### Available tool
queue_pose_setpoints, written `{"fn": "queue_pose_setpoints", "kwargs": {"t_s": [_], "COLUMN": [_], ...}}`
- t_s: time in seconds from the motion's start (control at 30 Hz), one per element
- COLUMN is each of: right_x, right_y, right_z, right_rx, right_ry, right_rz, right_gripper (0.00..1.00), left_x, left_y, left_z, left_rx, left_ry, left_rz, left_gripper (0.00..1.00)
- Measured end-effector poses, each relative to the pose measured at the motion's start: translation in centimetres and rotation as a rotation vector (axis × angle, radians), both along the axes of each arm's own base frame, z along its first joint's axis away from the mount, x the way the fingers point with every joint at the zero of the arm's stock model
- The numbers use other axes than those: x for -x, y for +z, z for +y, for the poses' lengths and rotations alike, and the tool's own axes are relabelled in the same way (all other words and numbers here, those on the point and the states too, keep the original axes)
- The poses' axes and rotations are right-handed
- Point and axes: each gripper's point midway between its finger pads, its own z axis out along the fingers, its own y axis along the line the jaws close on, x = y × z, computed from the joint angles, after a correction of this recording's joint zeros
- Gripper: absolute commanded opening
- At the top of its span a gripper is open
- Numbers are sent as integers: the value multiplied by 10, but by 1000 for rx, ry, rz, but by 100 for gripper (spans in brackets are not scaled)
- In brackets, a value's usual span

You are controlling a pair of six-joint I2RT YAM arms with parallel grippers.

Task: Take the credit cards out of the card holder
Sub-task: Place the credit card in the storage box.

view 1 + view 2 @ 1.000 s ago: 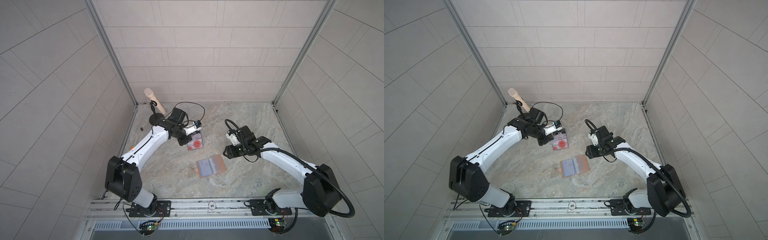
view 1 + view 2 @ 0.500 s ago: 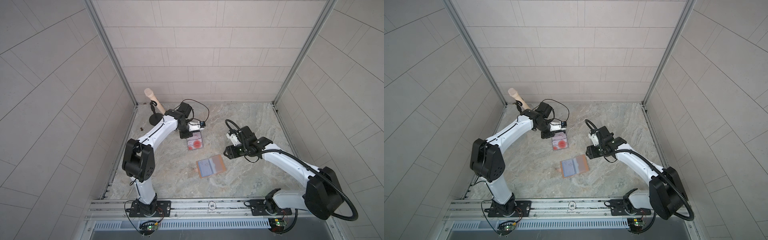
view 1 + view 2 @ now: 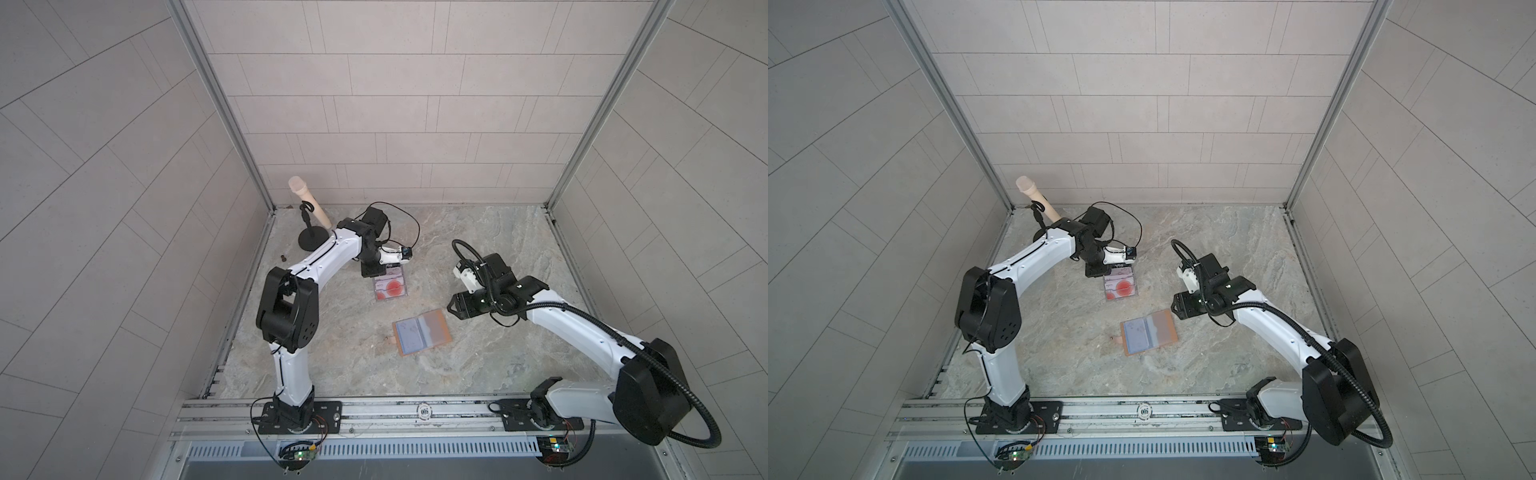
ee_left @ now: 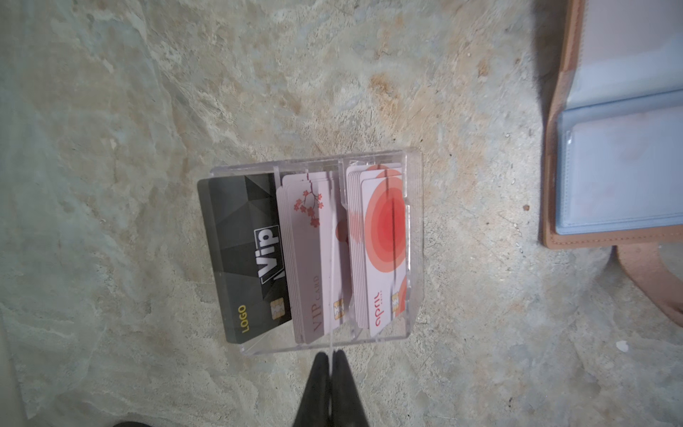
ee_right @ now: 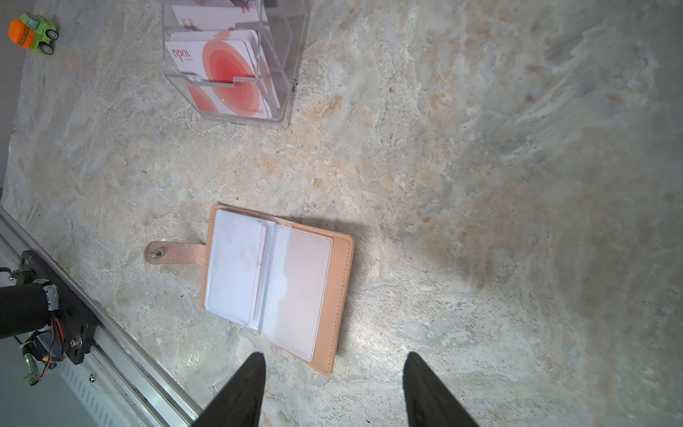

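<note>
Over the desk point(image 5: 480, 185), my left tool point(image 4: 331, 356) is pinched closed, holding nothing. My right tool point(image 5: 334, 356) is spread wide near the card holder point(image 5: 303, 281), maybe a card point(image 5: 236, 270) inside.

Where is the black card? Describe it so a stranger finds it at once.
On the marble table, find the clear rack by the left hand. The black card sits at its end farthest from the tan wallet. It alone is black, with white "VIP" and gold "LOGO"; its neighbours are pale pink or red-ringed.
</note>
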Motion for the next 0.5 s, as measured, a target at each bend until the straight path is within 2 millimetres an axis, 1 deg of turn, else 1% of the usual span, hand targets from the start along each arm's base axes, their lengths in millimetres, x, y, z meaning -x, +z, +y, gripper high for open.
{"fn": "queue_pose_setpoints", "kwargs": {"t_s": [0.07, 0.2, 0.4, 0.5], "right_x": [0, 1, 1, 1], "right_y": [1, 4, 4, 5], "right_z": [1, 1, 2, 2], "right_rx": [-4, -10, -14, -16], "right_ry": [2, 4, 7, 7], "right_rz": [-3, -9, -7, -10], "right_gripper": [62, 62, 62, 62], "left_x": [-3, -6, -8, -8], "left_y": [-3, -2, -2, -6], "left_z": [0, -1, -3, -3], "left_rx": [-3, 0, 9, 6], "left_ry": [2, 7, 12, 12], "left_rz": [-5, -18, -21, -13], "left_gripper": [3, 4, 5, 5]}}
